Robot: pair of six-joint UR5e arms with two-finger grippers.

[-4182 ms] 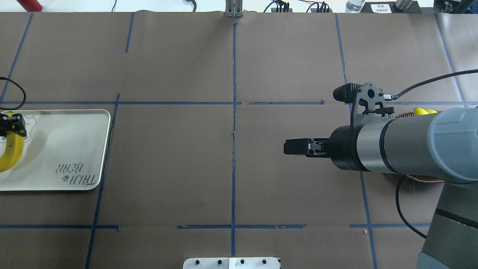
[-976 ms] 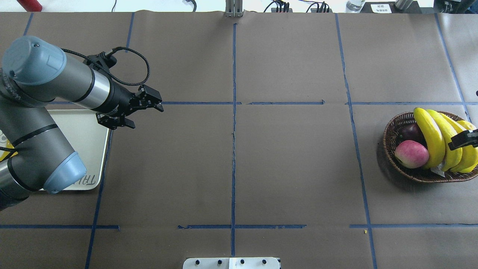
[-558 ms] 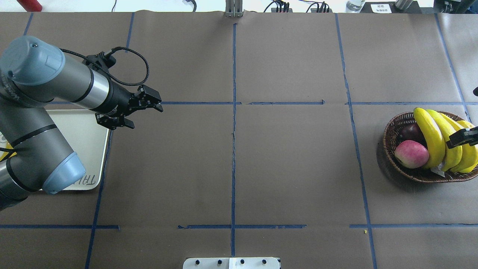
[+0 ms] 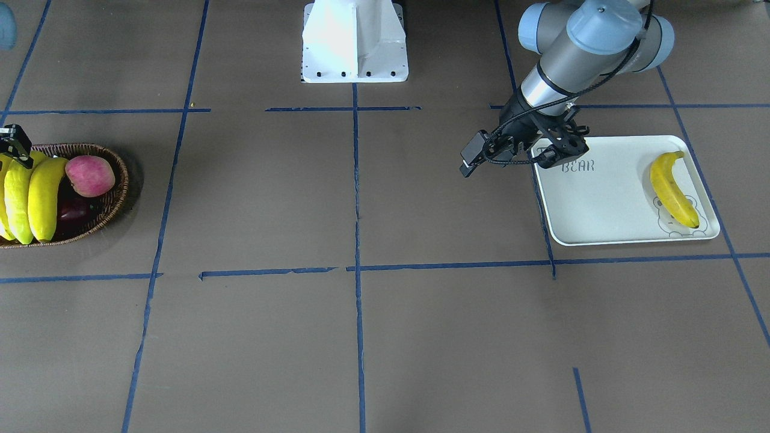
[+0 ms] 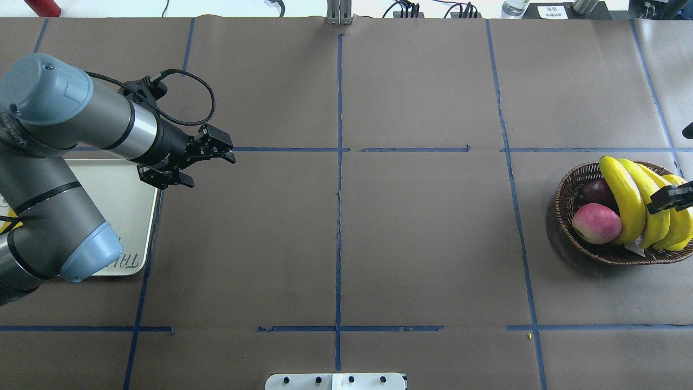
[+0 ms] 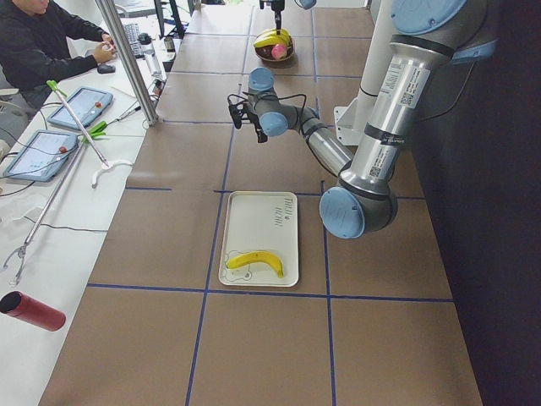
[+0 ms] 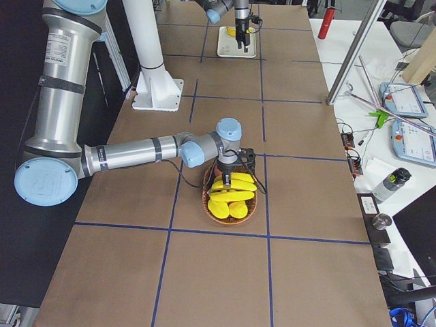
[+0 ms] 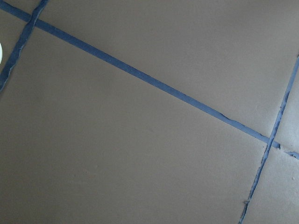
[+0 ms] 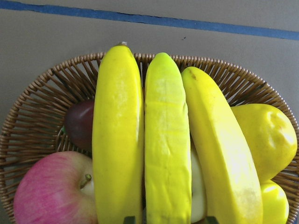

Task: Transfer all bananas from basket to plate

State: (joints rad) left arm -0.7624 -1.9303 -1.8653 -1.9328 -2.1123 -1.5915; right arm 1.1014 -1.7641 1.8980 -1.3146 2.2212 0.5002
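Note:
Three yellow bananas (image 5: 628, 197) lie side by side in the brown wicker basket (image 5: 568, 200) at the table's right end, filling the right wrist view (image 9: 166, 140). My right gripper (image 5: 670, 197) hovers open just above them, its fingertips either side of the middle banana (image 9: 168, 154). A fourth banana (image 4: 674, 189) lies on the pale "TAIJI BEAR" plate (image 4: 607, 204). My left gripper (image 5: 212, 171) is open and empty, above the table just past the plate's inner edge (image 4: 559, 153). My left arm hides most of the plate (image 5: 127, 211) in the overhead view.
A pink-red apple (image 5: 595, 223), a dark plum-like fruit (image 5: 598, 189) and a rounder yellow fruit (image 9: 266, 140) share the basket. The white robot base (image 4: 355, 42) stands at the near edge. Blue tape lines (image 8: 154, 84) cross the brown table. An operator (image 6: 42, 42) sits beyond the far side.
My left gripper let go of the banana on the plate and moved off past its inner edge. My right arm drew back from mid-table to over the basket; lately both barely moved.

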